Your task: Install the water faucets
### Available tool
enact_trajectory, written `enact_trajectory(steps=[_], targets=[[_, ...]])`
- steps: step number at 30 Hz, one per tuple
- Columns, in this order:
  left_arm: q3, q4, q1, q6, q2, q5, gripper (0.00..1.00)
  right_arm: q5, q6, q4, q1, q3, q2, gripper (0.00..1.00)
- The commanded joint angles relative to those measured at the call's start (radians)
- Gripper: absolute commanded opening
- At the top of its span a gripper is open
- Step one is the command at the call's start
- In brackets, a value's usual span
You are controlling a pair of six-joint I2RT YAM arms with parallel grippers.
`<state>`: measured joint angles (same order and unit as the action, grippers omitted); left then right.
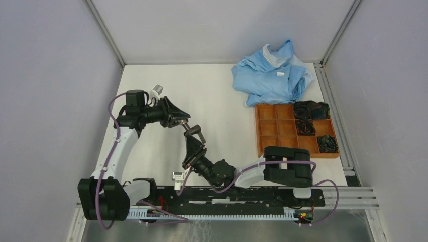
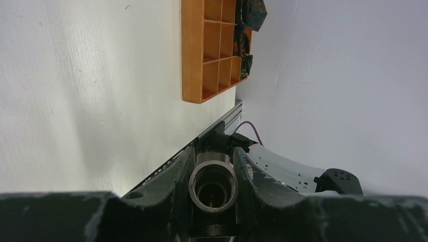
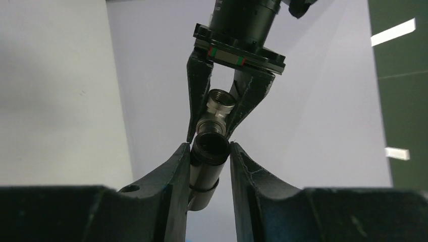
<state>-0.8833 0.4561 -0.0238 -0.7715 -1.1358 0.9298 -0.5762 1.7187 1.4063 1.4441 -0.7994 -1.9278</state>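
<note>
Two parts of a grey metal water faucet meet in mid-air between my grippers. My left gripper is shut on one fitting, whose open round end faces the left wrist camera between the fingers. In the right wrist view that fitting hangs in the left gripper right above mine. My right gripper is shut on the dark ringed end of a tubular faucet piece, whose silver body runs down between the fingers. The two pieces are parts of the same faucet; whether they are joined I cannot tell.
An orange compartment tray sits at the right with dark items in its right-hand cells; it also shows in the left wrist view. A crumpled blue cloth lies behind the tray. Grey walls enclose the white table.
</note>
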Motion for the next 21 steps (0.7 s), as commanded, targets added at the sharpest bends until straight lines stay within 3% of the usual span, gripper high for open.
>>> enact_trajectory(steps=[1, 6, 10, 15, 19, 21], targets=[[0.022, -0.058, -0.011, 0.03, 0.058, 0.136, 0.02, -0.019, -0.48, -0.074, -0.018, -0.024, 0.2, 0.33], [0.09, -0.209, -0.01, -0.04, 0.099, 0.168, 0.02, 0.111, -1.035, -0.172, -0.075, 0.037, 0.382, 0.32], [0.105, -0.234, -0.011, -0.047, 0.128, 0.177, 0.02, 0.225, -1.443, -0.163, -0.147, 0.085, 0.46, 0.35], [0.112, -0.253, -0.011, -0.051, 0.162, 0.18, 0.02, 0.346, -1.965, -0.084, -0.269, 0.145, 0.465, 0.41], [0.123, -0.267, -0.01, -0.058, 0.183, 0.179, 0.02, 0.433, -2.288, 0.029, -0.352, 0.192, 0.421, 0.46], [0.128, -0.275, -0.01, -0.065, 0.196, 0.174, 0.02, 0.464, -2.417, 0.067, -0.382, 0.205, 0.393, 0.52]])
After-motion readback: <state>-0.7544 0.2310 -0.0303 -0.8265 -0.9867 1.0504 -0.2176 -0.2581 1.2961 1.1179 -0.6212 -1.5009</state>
